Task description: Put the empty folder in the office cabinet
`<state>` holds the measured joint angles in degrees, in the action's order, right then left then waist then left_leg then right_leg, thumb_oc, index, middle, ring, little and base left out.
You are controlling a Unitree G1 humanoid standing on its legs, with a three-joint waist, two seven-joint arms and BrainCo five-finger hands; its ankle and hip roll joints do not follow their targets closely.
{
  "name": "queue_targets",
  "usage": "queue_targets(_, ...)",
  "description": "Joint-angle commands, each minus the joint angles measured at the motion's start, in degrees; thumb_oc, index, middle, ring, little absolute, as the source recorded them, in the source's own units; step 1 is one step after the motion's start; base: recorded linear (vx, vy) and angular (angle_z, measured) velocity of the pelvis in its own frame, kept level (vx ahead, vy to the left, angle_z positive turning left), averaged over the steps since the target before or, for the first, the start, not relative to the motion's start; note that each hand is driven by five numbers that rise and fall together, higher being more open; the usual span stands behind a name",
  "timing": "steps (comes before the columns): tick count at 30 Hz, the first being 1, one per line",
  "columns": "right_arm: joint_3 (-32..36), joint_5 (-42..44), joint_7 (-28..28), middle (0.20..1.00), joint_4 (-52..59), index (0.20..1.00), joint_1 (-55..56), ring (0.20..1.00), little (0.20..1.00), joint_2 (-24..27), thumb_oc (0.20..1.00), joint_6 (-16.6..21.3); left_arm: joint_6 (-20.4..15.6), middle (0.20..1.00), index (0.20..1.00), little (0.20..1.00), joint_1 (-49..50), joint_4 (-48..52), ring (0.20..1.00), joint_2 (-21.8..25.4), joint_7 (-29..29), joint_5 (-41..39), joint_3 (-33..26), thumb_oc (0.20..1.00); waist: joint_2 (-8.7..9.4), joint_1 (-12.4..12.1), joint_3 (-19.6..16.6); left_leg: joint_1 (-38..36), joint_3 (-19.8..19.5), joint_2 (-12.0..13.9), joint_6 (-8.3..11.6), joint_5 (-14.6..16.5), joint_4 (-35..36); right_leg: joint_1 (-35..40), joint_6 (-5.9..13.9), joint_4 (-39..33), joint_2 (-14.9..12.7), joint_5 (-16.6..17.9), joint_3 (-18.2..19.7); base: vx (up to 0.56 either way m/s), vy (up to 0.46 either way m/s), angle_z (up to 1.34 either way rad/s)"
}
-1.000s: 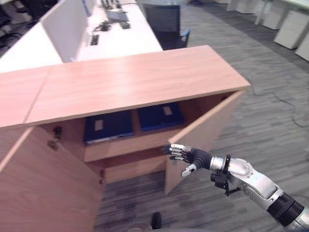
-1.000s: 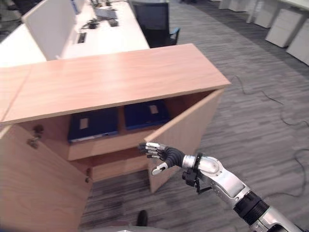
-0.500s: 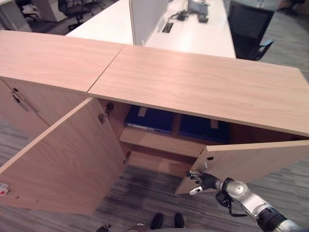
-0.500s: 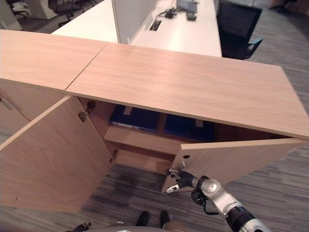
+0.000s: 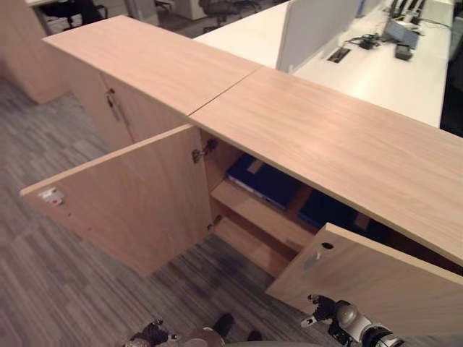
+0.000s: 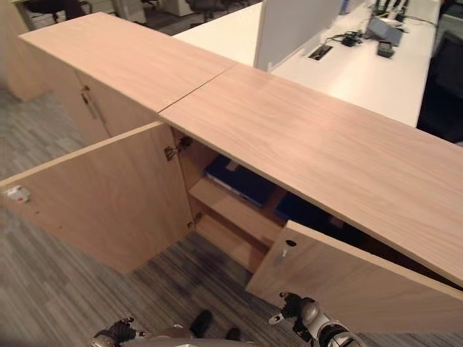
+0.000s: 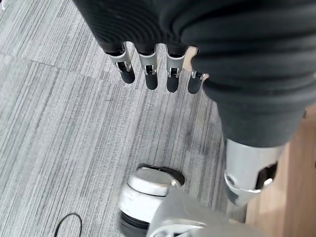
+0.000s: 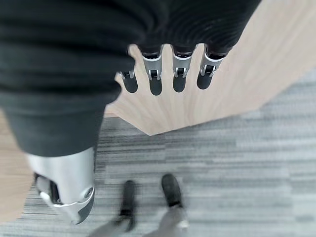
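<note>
Two blue folders (image 5: 264, 182) lie flat on the upper shelf inside the open office cabinet (image 5: 347, 144) — stiff, light and slick-covered by the look, best pinched along a spine edge. Right hand (image 5: 322, 309) and left hand (image 7: 158, 74) hang relaxed, holding nothing.
</note>
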<state>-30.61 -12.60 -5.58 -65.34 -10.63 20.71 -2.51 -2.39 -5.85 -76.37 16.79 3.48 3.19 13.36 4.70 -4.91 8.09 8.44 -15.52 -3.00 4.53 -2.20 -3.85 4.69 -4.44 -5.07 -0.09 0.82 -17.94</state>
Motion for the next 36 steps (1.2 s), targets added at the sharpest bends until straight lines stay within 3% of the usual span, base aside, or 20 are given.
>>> queue_targets(1, 3.3, -0.6, 2.6, 1.0, -2.4, 1.0, -0.8, 1.0, 1.0, -0.1, 1.0, -0.1, 0.3, 1.0, 1.0, 1.0, 1.3, -0.4, 1.0, 1.6, 1.3, -0.7, -0.4, 1.0, -1.06, 0.4, -0.8, 1.0, 13.6, 8.5, 0.04, 0.2, -0.6, -1.7, 7.36, 2.1, -1.7, -5.0, 4.2, -0.08, -0.002, 0.74)
queue_targets(2, 4.7, 0.1, 3.7, 1.0, -5.4, 1.0, -0.5, 1.0, 1.0, -0.9, 1.0, -0.4, 0.4, 1.0, 1.0, 1.0, 1.2, -0.6, 1.0, 1.7, 1.3, -0.4, -1.2, 1.0, -0.95, 1.0, -0.9, -0.1, 18.8, 10.9, 0.31, 1.4, -2.3, -1.5, 7.13, 1.7, -2.2, -4.9, 2.5, -0.03, 0.008, 0.72)
queue_targets(3, 5.3, 0.5, 3.6, 1.0, -6.5, 1.0, -0.1, 1.0, 1.0, -1.4, 1.0, -0.5, 0.4, 1.0, 1.0, 1.0, 1.1, -0.8, 1.0, 1.7, 1.3, -0.3, -1.5, 1.0, -0.95, 1.2, -1.0, -0.7, 19.5, 11.5, 0.37, 2.0, -2.9, -1.4, 6.99, 1.7, -2.5, -5.0, 1.7, -0.03, 0.025, 0.72)
queue_targets(7, 7.7, 0.6, 3.8, 1.0, -9.8, 1.0, 2.5, 1.0, 1.0, -1.9, 1.0, -0.8, 0.2, 1.0, 1.0, 1.0, 2.1, -1.3, 1.0, 1.1, 1.3, -0.2, -2.9, 1.0, -1.1, 1.5, -2.1, -5.0, 20.2, 13.7, 1.33, 2.4, -1.2, -1.0, 6.87, 1.7, -3.7, -5.0, -1.5, 0.04, 0.073, 0.79)
queue_targets(10, 8.9, -0.2, 4.5, 1.0, -12.3, 1.0, 3.6, 1.0, 1.0, -2.4, 1.0, -1.3, 0.3, 1.0, 1.0, 1.0, 2.3, -1.4, 1.0, 1.0, 1.5, -0.8, -3.5, 1.0, -1.56, 1.5, -3.2, -7.3, 18.8, 15.0, 2.04, 1.5, 1.9, -0.6, 6.88, 1.7, -4.0, -5.3, -3.4, 0.06, 0.094, 0.67)
queue_targets(13, 10.1, 0.2, 4.2, 1.0, -11.8, 1.0, 4.7, 1.0, 1.0, -1.6, 1.0, -1.3, 0.3, 1.0, 1.0, 1.0, 2.4, -1.3, 1.0, 0.9, 1.5, -1.2, -3.5, 1.0, -2.51, 1.5, -4.0, -8.7, 20.6, 15.6, 3.21, -1.2, 7.3, -0.3, 7.4, 1.2, -4.5, -5.1, -5.7, 0.07, 0.153, 0.38)
queue_targets(14, 11.0, 0.6, 4.3, 1.0, -12.2, 1.0, 5.3, 1.0, 1.0, -0.8, 1.0, -1.2, 0.4, 1.0, 1.0, 1.0, 2.6, -1.5, 1.0, 1.0, 1.5, -0.7, -3.5, 1.0, -2.86, 1.5, -4.4, -9.8, 20.8, 15.8, 3.84, -0.5, 8.5, 0.7, 7.93, 0.9, -4.4, -5.5, -5.7, 0.12, 0.137, 0.39)
queue_targets(16, 13.8, 2.0, 5.4, 1.0, -12.9, 1.0, 4.6, 1.0, 1.0, 1.6, 1.0, -1.3, 0.6, 1.0, 1.0, 1.0, 2.5, -2.2, 1.0, 1.6, 1.6, -0.6, -4.1, 1.0, -2.91, 1.8, -4.9, -9.0, 20.9, 14.7, 3.36, -0.9, 8.9, 0.0, 8.39, 0.9, -5.7, -3.9, -6.5, 0.04, 0.148, 0.16)
queue_targets(17, 13.7, 2.0, 5.3, 1.0, -12.9, 1.0, 4.6, 1.0, 1.0, 1.6, 1.0, -1.3, 0.6, 1.0, 1.0, 1.0, 2.6, -2.3, 1.0, 1.6, 1.6, -0.6, -4.1, 1.0, -3.04, 1.8, -5.0, -9.6, 20.8, 15.1, 3.8, 0.1, 8.9, 0.5, 8.62, 0.8, -5.3, -4.7, -5.9, -0.03, 0.182, 0.05)
queue_targets(19, 19.3, 5.9, 9.6, 1.0, -12.4, 1.0, 1.6, 1.0, 1.0, 6.5, 1.0, -0.9, 0.7, 1.0, 1.0, 1.0, 1.9, -3.7, 1.0, 3.1, 2.5, -1.6, -5.8, 1.0, -3.0, 2.2, -5.8, -8.7, 20.9, 13.6, 2.97, 0.4, 8.9, -0.5, 9.28, 0.4, -6.7, -2.5, -5.7, 0.01, 0.186, 0.07)
queue_targets(27, 25.4, 9.2, 15.7, 1.0, -8.4, 1.0, -1.7, 1.0, 1.0, 12.7, 1.0, -0.3, -0.2, 1.0, 1.0, 1.0, 3.2, -2.6, 1.0, 3.5, 4.8, -4.4, -8.7, 1.0, -3.0, 1.7, -5.6, -8.6, 20.6, 11.6, 2.0, 1.4, 8.9, -0.6, 10.91, 0.3, -8.6, -1.2, -5.0, 0.01, 0.103, -0.05)
queue_targets(30, 25.9, 9.8, 15.8, 1.0, -9.8, 1.0, -1.5, 1.0, 1.0, 12.6, 1.0, -0.3, -1.1, 1.0, 1.0, 1.0, 3.3, -1.2, 1.0, 3.7, 6.3, -6.1, -9.7, 1.0, -2.85, 1.2, -5.4, -8.5, 19.7, 10.6, 1.47, 1.7, 8.9, -0.3, 11.5, 0.3, -9.5, -0.8, -5.4, 0.01, 0.102, 0.01)
queue_targets(33, 25.0, 10.3, 15.4, 1.0, -10.5, 1.0, -1.2, 1.0, 1.0, 11.1, 1.0, -0.5, -2.0, 1.0, 1.0, 1.0, -0.8, 2.2, 1.0, 7.3, 8.4, -7.3, -9.7, 1.0, -2.81, 1.2, -5.5, -8.4, 19.3, 9.6, 0.99, 2.2, 8.9, 0.0, 12.19, 0.2, -10.5, -0.2, -5.6, 0.01, 0.095, 0.05)
queue_targets(34, 26.8, 11.2, 14.8, 1.0, -9.1, 1.0, 0.6, 1.0, 1.0, 11.9, 1.0, -0.3, -4.0, 1.0, 1.0, 1.0, 6.0, 12.9, 1.0, 14.5, 5.7, -9.8, -13.9, 1.0, -3.3, -0.1, -5.2, -8.2, 18.7, 9.1, 0.71, 2.1, 8.9, 0.0, 12.54, 0.2, -10.9, 0.2, -6.2, -0.02, 0.093, 0.14)
queue_targets(36, 27.2, 11.4, 15.6, 1.0, -10.1, 1.0, 1.8, 1.0, 1.0, 9.3, 1.0, 0.0, -4.9, 1.0, 1.0, 1.0, 9.6, 26.9, 1.0, 13.4, 9.2, -5.3, -13.0, 1.0, -3.18, -0.8, -4.8, -7.8, 17.9, 8.4, 0.21, 2.4, 8.9, 0.0, 12.95, 0.3, -11.6, 0.5, -6.8, -0.02, 0.075, 0.13)
